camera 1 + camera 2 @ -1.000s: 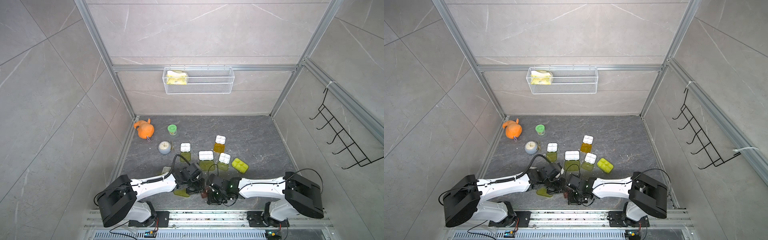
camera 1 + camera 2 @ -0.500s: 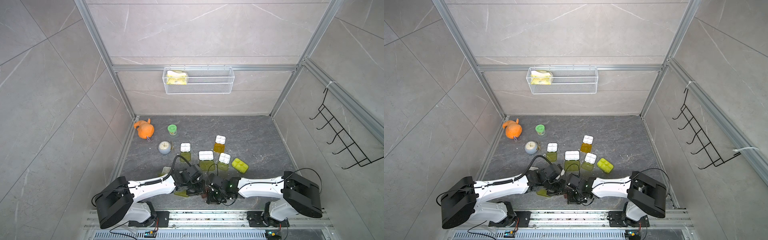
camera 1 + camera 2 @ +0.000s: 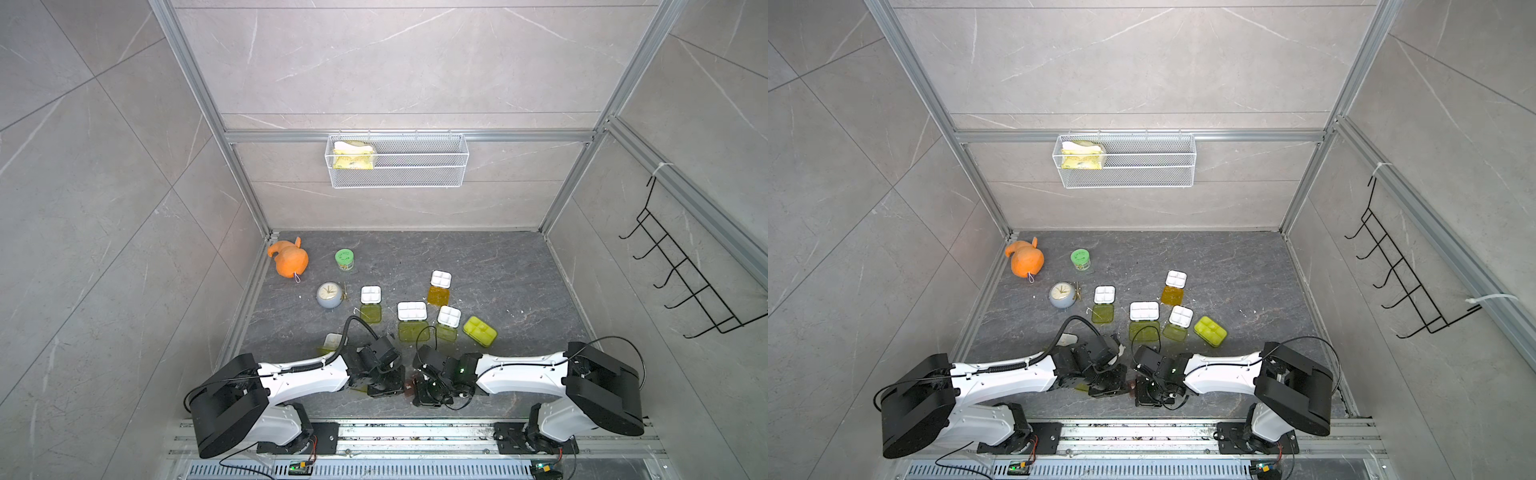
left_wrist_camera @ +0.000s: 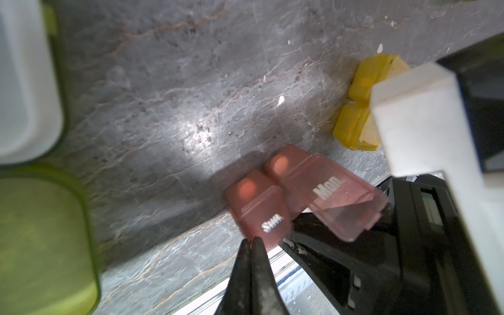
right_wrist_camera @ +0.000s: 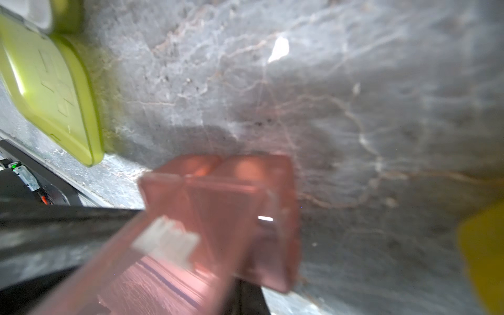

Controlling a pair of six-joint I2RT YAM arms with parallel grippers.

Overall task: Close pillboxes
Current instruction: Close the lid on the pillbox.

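Left tool [image 4: 252, 241]: narrow, jaws pressed together with nothing between them; its tip sits at the lettered edge of the "Sun" lid, touching it or just short of it, and the blur does not settle which
Right tool [image 4: 293, 241]: jaws drawn together as well; it lies low beneath the raised "Mon" lid; whether it pinches that lid or only props it I cannot tell
Task's thing in hand: small translucent pink-brown plastic pillbox with two compartments [image 4: 272, 196]; it rests on the dark grey marbled table [image 4: 163, 109], between the two tools
Lids: "Sun" lies flat and looks closed; "Mon" stands tilted up, open
Long axis: the two compartments sit side by side along the line from one tool to the other; "Sun" end toward the left tool, "Mon" end toward the right tool
Deciding relation: the open lid lies just beside the left tool's tip, on the right tool's side; the right tool is under it, so the left tool looks better placed to press it down from above
Neighbour: small yellow plastic two-compartment pillbox [image 4: 354, 109] near, partly hidden by the right arm
Farther back: wide white divided tray with a yellow-green lid laid flat [image 3: 412, 311], open; closed yellow-green pillbox [image 3: 480, 331] near it
Progress: by my reckoning, most boxes remain open
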